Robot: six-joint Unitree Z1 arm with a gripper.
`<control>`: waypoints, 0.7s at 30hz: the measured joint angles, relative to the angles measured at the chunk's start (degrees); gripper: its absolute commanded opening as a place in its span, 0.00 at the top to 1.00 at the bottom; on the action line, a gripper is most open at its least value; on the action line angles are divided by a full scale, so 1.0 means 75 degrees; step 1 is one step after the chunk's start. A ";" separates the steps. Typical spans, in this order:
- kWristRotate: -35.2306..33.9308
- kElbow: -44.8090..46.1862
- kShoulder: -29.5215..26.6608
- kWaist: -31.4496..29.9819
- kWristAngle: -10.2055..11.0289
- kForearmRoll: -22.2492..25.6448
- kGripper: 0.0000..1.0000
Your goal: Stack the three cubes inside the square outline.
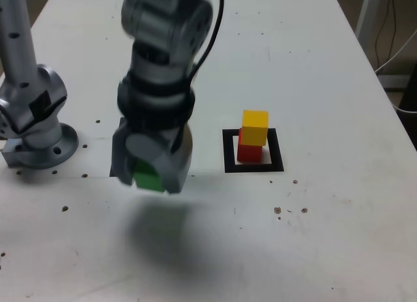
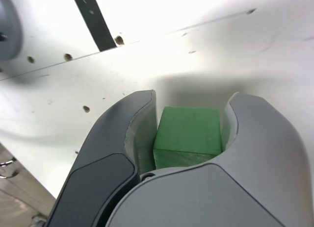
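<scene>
Above table (image 1: 313, 217), fingers (image 1: 154, 178) clamped on green cube (image 2: 189, 131); yellow cube (image 1: 255, 127) on red cube (image 1: 249, 153) inside square outline (image 1: 277, 152). Likely last carry: next, bring green over yellow, lower gently.

So from the wrist view, the gripper (image 2: 189, 126) has the green cube (image 2: 190, 130) sitting between its two grey fingers (image 2: 262, 134), one darker than the other. Cube's up off the white table (image 2: 122, 82), with a soft shadow on the surface. There's also a black strip (image 2: 94, 18) lying flat, plus a few brown specks (image 2: 86, 109) and a thin line running across the tabletop.
</scene>
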 measured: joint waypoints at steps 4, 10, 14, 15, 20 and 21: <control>0.0151 -0.0564 -0.0057 0.0304 0.0109 0.0685 0.65; 0.0413 -0.1568 -0.0117 0.0896 0.0085 0.1559 0.65; 0.0598 -0.2090 -0.0037 0.1182 0.0078 0.1904 0.65; 0.0670 -0.2277 -0.0002 0.1301 0.0078 0.2010 0.65; 0.1155 -0.2984 0.0332 0.1836 0.0109 0.2367 0.65; 0.1270 -0.3113 0.0405 0.1951 0.0120 0.2404 0.65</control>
